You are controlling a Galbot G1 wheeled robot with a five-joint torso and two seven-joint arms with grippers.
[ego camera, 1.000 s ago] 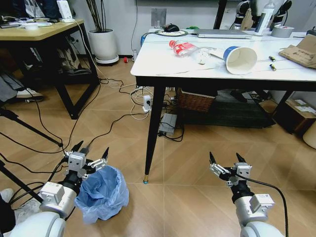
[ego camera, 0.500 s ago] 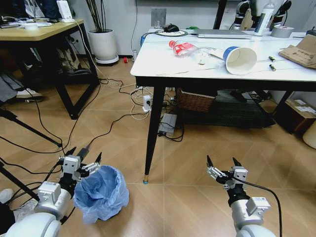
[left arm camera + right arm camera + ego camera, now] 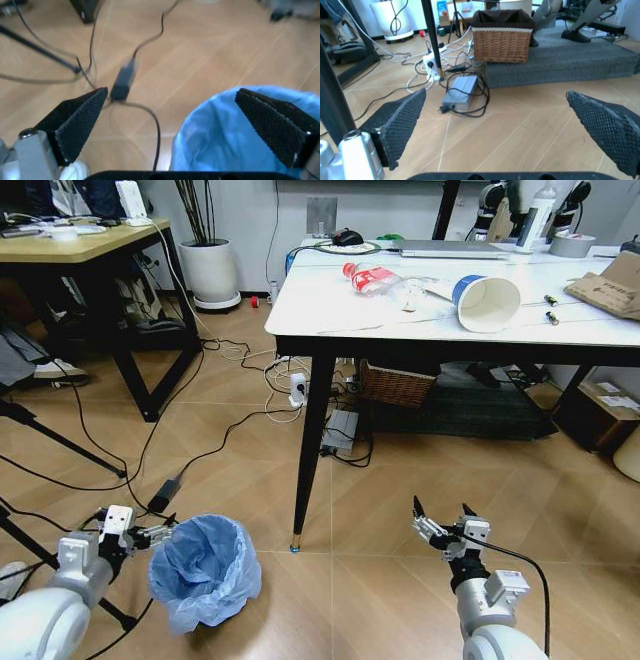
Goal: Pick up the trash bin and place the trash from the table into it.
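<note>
Bin (image 3: 205,570) sits on the floor by the table (image 3: 330,305) leg, and my left gripper (image 3: 135,535) hangs just beside its rim, fingers spread wide — one over the blue liner, I judge lined up to clamp the edge. My right gripper (image 3: 440,525) waits low, also spread, holding nothing. Cables (image 3: 215,445) trail across the floor close by — a snag risk. Up top lie the cup (image 3: 487,301), bottle (image 3: 378,280) and cardboard (image 3: 608,286).

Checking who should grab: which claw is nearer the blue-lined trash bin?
Left. The left claw hovers open beside the trash bin rim; the right claw hangs open far across the floor.
</note>
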